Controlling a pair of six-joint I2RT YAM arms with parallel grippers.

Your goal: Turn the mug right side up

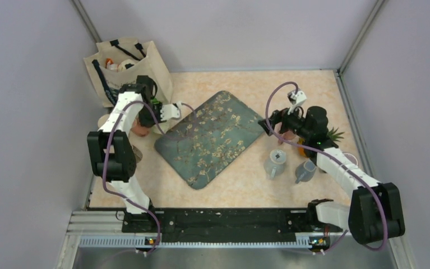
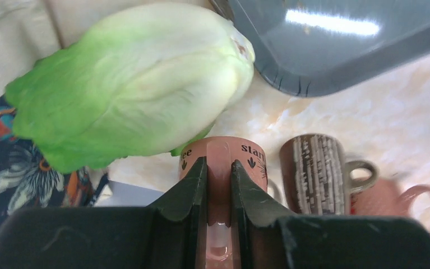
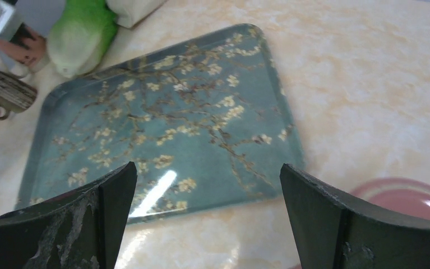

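Pinching the glossy pink mug is the left hand.

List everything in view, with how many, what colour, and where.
Tray: one, teal with white blossoms, table centre.
Tote bag: one, cream, far left corner.
Lettuce: one, green, beside the tote bag.
Lettered mug: one, pink, left of tray, by lettuce.
Striped mug: one, brown, beside lettered mug.
Plain mug: one, pink, beside striped mug.
Grey cups: two, grey, right of tray.
Plant: one, green, right edge.
Mug: one, pink, right of tray.
Left gripper: one, black, shut on lettered mug.
Right gripper: one, black, open, at tray's right edge.
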